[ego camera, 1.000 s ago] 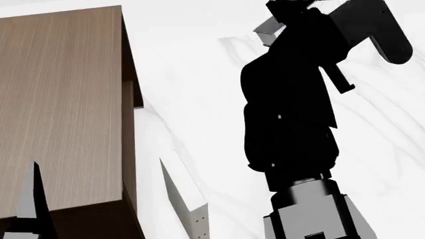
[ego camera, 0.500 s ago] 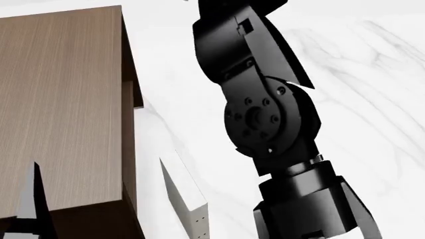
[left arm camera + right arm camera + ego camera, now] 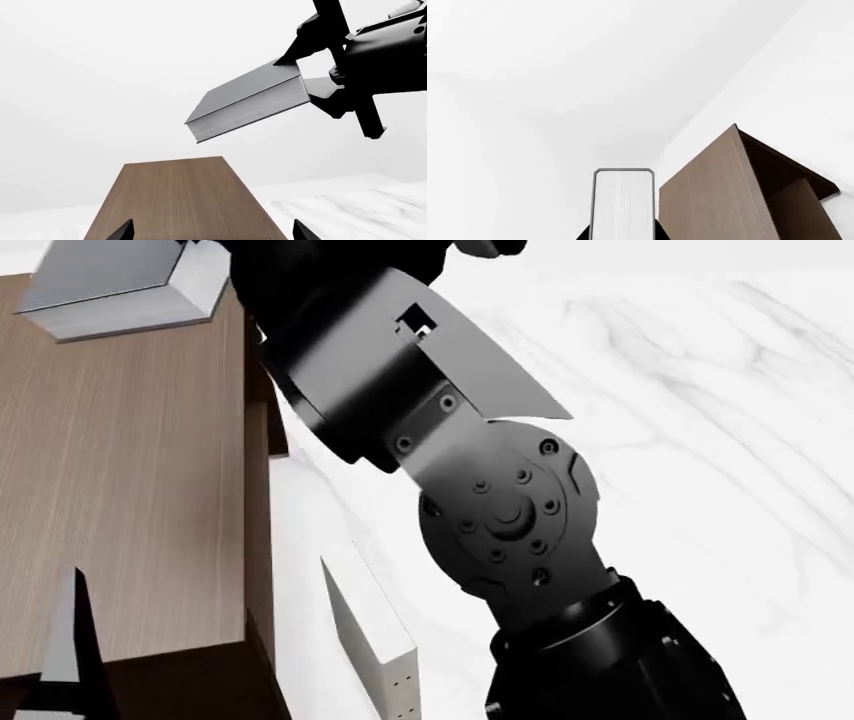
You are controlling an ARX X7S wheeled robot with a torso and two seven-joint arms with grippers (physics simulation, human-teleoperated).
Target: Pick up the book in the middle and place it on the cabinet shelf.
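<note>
The dark grey book (image 3: 250,102) with white page edges hangs tilted in the air above the brown cabinet's flat top (image 3: 180,200). My right gripper (image 3: 300,77) is shut on one end of it. In the head view the book (image 3: 114,290) shows at the top left, over the far end of the cabinet top (image 3: 120,490), with my right arm (image 3: 400,370) reaching across to it. In the right wrist view its white pages (image 3: 623,205) stand between the jaws, next to the cabinet (image 3: 714,200). My left gripper (image 3: 210,235) is open and empty over the cabinet's near end.
A paler off-white book (image 3: 380,640) with small dots on its edge stands on the white marble surface (image 3: 694,440) just right of the cabinet. One left finger (image 3: 67,660) shows at the head view's lower left. My right arm's big black joints fill the middle of that view.
My right arm has swung from the upper right to the left, carrying the book over the cabinet top. The left gripper and the off-white book have stayed put.
</note>
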